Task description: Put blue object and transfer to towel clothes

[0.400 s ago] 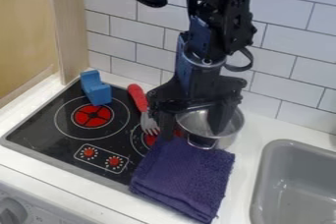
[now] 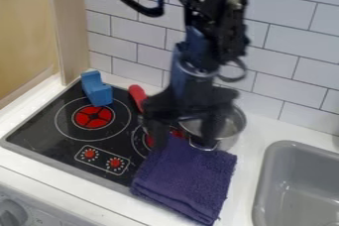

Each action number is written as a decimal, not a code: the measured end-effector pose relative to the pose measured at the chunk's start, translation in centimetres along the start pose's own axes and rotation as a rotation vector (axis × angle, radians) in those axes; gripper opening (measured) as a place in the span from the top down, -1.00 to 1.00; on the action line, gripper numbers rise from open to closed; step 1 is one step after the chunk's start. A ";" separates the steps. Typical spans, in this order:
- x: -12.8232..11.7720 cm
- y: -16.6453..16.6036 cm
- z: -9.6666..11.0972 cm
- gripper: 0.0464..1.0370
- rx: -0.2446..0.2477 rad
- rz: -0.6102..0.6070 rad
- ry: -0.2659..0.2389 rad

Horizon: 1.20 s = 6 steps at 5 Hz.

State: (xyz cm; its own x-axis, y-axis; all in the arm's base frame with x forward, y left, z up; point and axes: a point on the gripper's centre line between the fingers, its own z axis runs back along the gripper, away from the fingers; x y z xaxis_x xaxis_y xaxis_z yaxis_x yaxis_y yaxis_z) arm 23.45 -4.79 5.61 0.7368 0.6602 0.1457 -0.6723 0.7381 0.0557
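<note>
Block [image 2: 97,91]: blue, at the stove [image 2: 39,133]'s back corner, beside the rear burner [image 2: 92,117]. Not picked up.
Jaws: spread, nothing we can see pinched between them. They hang by the towel's back edge, near the pot [image 2: 232,133].
Towel [image 2: 189,175]: folded, purple, lapping from the stove onto the worktop [image 2: 261,123]. That's our drop spot.
Red handle [image 2: 137,95]: lies between block and arm [image 2: 198,51]; we'd want to pass above it.
Block feel: looks stiff, likely light, not fragile. Smooth faces might slip if we catch only an edge.
Block grip: we'd take the raised end [image 2: 91,78] across its narrow sides, or straddle the body if that's too wide.
Towel landing: soft, so we'd lower flat near the middle and release gently, else the block could tip.
Stage: pick still ahead of us, we reckon.
</note>
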 end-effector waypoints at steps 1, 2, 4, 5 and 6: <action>1.9 0.9 -0.2 -0.92 -0.021 0.024 0.002; 4.2 1.4 -0.2 -0.92 -0.049 0.057 -0.044; 8.3 2.5 -1.2 -0.92 -0.038 0.071 -0.205; 10.0 2.5 -1.2 -0.92 -0.030 0.095 -0.315; 10.6 2.7 -2.2 -0.92 0.019 0.068 -0.362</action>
State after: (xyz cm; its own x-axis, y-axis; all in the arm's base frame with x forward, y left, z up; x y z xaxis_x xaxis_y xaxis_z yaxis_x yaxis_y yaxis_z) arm 29.61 4.56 5.10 0.6204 0.6130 0.4892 -0.7224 0.6895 0.0520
